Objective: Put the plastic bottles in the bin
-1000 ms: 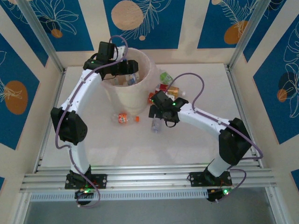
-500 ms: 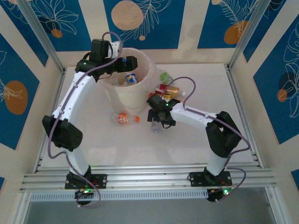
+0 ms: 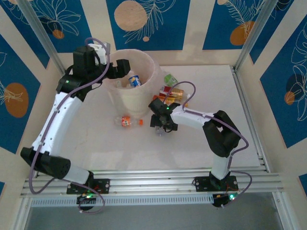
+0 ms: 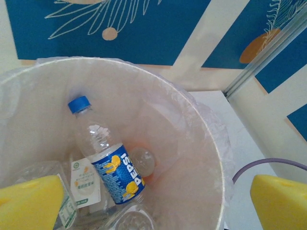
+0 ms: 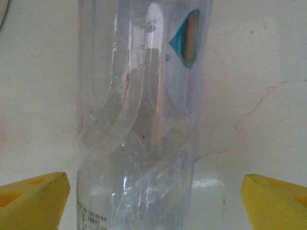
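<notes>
– Inside the bin (image 3: 125, 103), what has changed?
– One clear bottle with a blue cap and blue label (image 4: 112, 172) now lies loose among others. Left gripper (image 3: 121, 67): jaws released, nothing held. It has pulled back to the bin's left rim. One item is delivered.
– And the next item?
– Right gripper (image 3: 161, 122) has moved over a clear dented bottle (image 5: 139, 120) that lies on the table, near and just right of the bin. Its fingers (image 5: 33, 201) stand wide on both sides, apart from the plastic; no grasp yet. Judgement: pickup comes next.
– Remaining work?
– An orange bottle (image 3: 127, 121) lies on the near side of the bin. A coloured cluster (image 3: 171, 91) lies at its right.
– Surroundings?
– White table (image 3: 144, 153), aluminium rail (image 3: 153, 181) along the near edge, blue leaf-patterned wall panels (image 3: 144, 24) at the far side.
</notes>
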`<state>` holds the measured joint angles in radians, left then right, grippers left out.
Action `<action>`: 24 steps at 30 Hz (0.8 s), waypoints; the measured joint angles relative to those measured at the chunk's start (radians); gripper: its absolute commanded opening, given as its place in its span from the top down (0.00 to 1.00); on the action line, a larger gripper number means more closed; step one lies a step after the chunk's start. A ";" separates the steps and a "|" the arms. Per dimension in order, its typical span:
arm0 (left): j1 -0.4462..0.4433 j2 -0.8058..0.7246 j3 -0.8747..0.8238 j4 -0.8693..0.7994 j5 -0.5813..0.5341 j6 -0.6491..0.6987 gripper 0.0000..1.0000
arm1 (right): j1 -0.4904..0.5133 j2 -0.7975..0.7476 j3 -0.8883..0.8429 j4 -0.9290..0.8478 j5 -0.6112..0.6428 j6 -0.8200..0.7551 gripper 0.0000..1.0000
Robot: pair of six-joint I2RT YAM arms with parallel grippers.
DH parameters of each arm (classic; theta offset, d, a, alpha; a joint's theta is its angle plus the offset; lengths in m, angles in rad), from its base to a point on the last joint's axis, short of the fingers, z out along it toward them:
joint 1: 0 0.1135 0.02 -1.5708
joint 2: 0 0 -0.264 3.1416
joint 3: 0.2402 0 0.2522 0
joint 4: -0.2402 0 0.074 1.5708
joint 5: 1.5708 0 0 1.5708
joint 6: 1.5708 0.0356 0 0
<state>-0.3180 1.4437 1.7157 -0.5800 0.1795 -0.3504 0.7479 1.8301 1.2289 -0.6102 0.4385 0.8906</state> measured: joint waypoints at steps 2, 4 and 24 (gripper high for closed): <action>0.000 -0.036 -0.031 0.016 -0.017 -0.002 0.01 | 0.000 0.016 0.001 0.006 -0.003 0.000 0.11; 0.000 -0.071 -0.060 0.027 -0.033 -0.008 0.00 | -0.002 0.031 0.002 0.013 -0.005 0.000 0.13; 0.000 -0.253 -0.276 0.087 -0.137 -0.057 0.00 | 0.006 0.067 0.001 0.041 -0.007 0.000 0.43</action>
<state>-0.3180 1.1904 1.4399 -0.4934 0.0425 -0.4076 0.7536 1.8973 1.2301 -0.5694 0.4313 0.8906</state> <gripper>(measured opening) 0.995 0.590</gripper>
